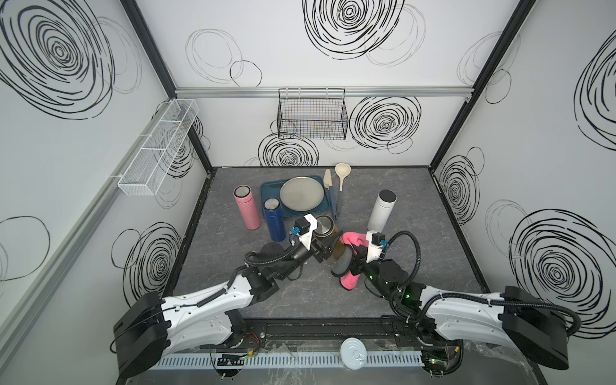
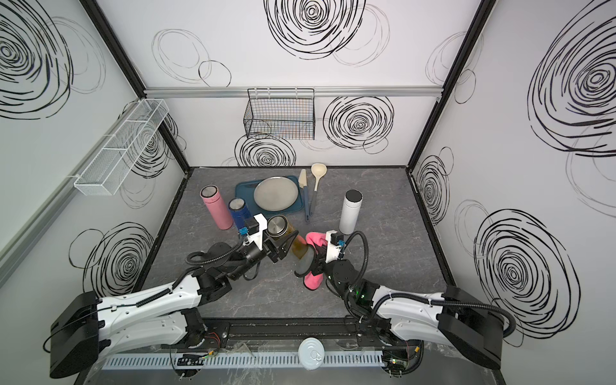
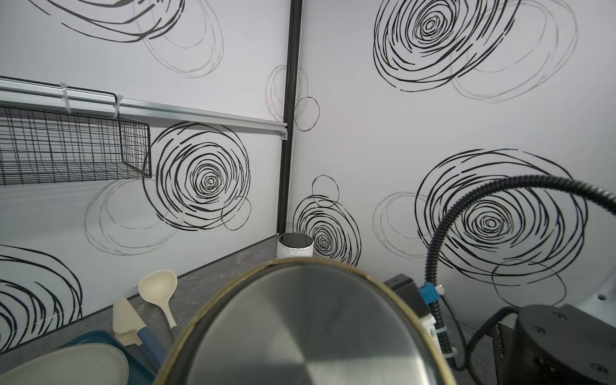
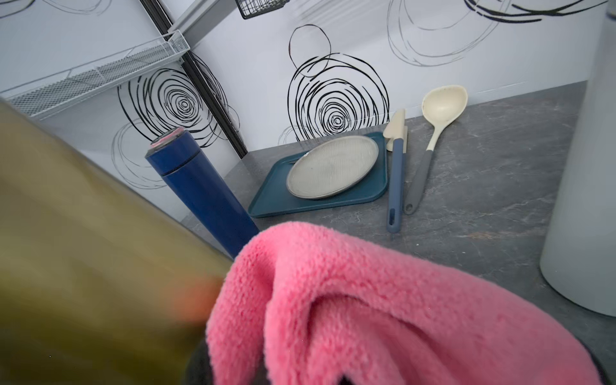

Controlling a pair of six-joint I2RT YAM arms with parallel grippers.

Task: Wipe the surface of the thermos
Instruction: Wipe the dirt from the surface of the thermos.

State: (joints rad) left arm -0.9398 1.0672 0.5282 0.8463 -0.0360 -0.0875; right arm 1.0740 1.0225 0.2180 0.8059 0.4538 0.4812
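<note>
Left of centre, the left gripper clamps the olive thermos just below its steel lid, holding it tilted over the middle of the table, near the blue thermos. To its right, the right gripper pinches the pink cloth — bunched against the thermos's side. The wiping stroke looks to be in hand; next, I judge, the cloth must slide along the body under steady pressure — with the left grip firm against the push.
</note>
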